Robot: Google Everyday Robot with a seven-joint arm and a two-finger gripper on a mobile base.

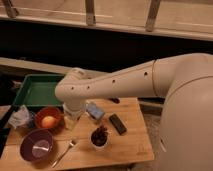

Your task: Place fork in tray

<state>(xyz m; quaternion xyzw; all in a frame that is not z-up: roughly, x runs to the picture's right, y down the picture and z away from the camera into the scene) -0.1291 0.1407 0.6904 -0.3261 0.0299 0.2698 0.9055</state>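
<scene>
Fingers (71, 119), whose gap I cannot tell, hang just beside the red-orange bowl (39, 114), apart from the fork (64, 153).

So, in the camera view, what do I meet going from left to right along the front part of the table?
Purple bowl → fork → small cup → black block. The hand hangs farther back, right of the red-orange bowl.

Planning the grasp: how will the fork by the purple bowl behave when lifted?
The fork looks thin metal, so probably stiff and light. Lying flat on the table, it may slide when pinched. The gripper hangs by the red-orange bowl, apart from it.
</scene>
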